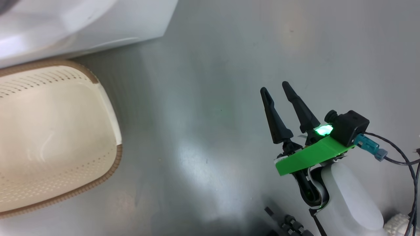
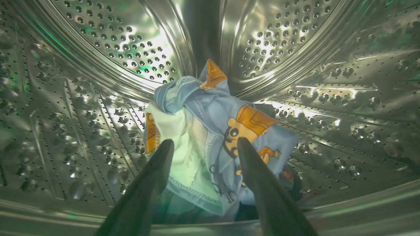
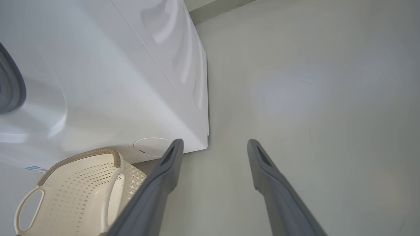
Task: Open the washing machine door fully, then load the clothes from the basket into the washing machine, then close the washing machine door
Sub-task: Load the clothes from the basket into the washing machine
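Inside the washing machine's perforated steel drum (image 2: 98, 49), my left gripper (image 2: 205, 146) is open just in front of the clothes (image 2: 216, 131), a light-blue bundle with orange prints and white parts lying on the drum floor. Whether the fingers touch the cloth I cannot tell. The cream basket (image 1: 108, 111) with its brown rim sits at the head view's left, nothing visible in it, and it also appears in the right wrist view as the basket (image 3: 82, 193). My right gripper (image 1: 275, 90) is open over bare floor. The white washing machine (image 3: 115, 82) stands behind the basket. The door is out of view.
Grey floor (image 1: 203, 98) stretches between the basket and my right arm. The washing machine's lower corner (image 3: 205, 144) juts out near the right gripper's left finger. Cables (image 1: 403, 160) hang at the right edge.
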Controlling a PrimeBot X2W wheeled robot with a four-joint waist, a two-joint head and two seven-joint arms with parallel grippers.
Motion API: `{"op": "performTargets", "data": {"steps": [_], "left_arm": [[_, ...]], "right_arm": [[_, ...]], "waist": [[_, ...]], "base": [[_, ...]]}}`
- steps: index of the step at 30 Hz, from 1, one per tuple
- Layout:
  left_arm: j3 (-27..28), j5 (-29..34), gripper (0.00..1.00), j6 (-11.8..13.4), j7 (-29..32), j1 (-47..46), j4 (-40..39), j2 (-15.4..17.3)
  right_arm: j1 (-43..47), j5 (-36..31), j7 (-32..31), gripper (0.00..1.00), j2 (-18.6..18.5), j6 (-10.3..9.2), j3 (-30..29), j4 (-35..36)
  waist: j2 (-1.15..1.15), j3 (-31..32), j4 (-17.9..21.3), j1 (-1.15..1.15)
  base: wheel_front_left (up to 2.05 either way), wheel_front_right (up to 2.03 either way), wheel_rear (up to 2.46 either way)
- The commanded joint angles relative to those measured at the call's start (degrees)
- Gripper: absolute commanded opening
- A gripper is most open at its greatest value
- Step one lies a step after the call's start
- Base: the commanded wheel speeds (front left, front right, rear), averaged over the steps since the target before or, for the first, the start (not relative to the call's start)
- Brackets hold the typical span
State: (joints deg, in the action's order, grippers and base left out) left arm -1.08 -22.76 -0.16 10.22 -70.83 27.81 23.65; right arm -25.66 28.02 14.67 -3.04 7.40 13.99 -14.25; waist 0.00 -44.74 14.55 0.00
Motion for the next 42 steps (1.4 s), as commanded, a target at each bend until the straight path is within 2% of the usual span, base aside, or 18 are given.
{"op": "performTargets", "data": {"steps": [1,14,30,36,42], "left_arm": [[1.1,-0.3,1.00,0.5,-0.3,1.5,-2.2,2.5],[3.5,-3.6,1.00,1.9,-7.3,18.0,-11.2,-1.7],[4.6,-2.9,1.00,3.2,-23.8,40.9,-19.7,-9.1],[6.1,1.2,1.00,3.8,-25.2,48.1,-23.2,-11.3],[8.2,6.2,1.00,3.3,-25.2,55.4,-28.0,-15.9]], "right_arm": [[3.1,-0.5,0.3,1.00,0.2,0.09,0.8,0.8],[5.3,-2.2,0.3,1.00,0.2,0.09,-0.8,0.4],[8.3,-5.3,0.3,1.00,0.2,0.09,-3.1,-0.4],[9.3,-6.3,0.3,1.00,0.2,0.09,-3.5,-0.8],[10.3,-6.9,0.3,1.00,0.2,0.09,-3.6,-1.0]], "waist": [[0.00,2.0,-1.3,0.00],[0.00,7.4,-3.7,0.00],[0.00,15.1,-5.9,0.00],[0.00,18.5,-6.2,0.00],[0.00,22.3,-6.5,0.00]], "base": [[0.00,0.00,0.00],[0.00,0.00,0.00],[0.00,0.00,0.00],[0.00,0.00,0.00],[0.00,0.00,0.00]]}}
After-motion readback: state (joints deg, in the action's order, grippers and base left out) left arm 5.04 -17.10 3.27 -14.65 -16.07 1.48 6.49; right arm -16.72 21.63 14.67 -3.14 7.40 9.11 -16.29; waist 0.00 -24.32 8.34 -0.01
